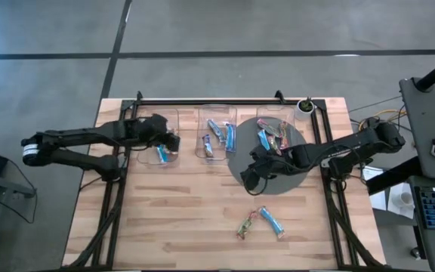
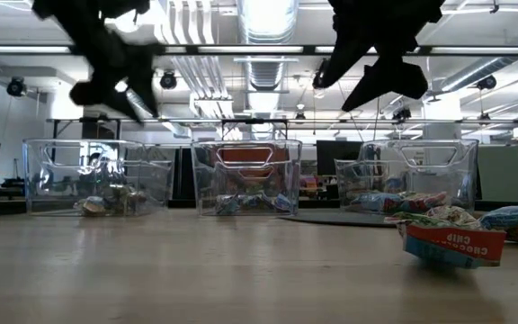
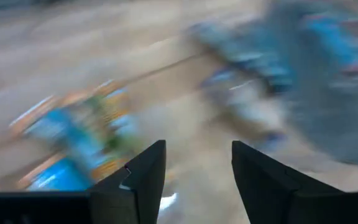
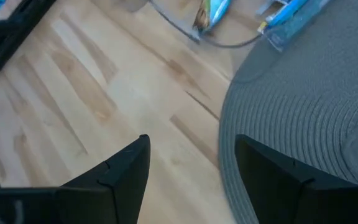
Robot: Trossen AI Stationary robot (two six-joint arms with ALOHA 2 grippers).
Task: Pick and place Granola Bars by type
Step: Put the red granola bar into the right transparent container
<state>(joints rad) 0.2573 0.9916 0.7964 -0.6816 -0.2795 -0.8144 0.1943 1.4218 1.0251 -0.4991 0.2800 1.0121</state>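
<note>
Grey tiled floor [image 1: 202, 30], exposed ceiling ducts [image 2: 268, 27] (bright strip lights), monitors [image 2: 335, 153] behind.

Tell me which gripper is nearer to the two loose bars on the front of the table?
The right gripper. It hangs over the grey mat's edge, just behind the loose bars. The left gripper is far away, over the left bin at the back.
</note>
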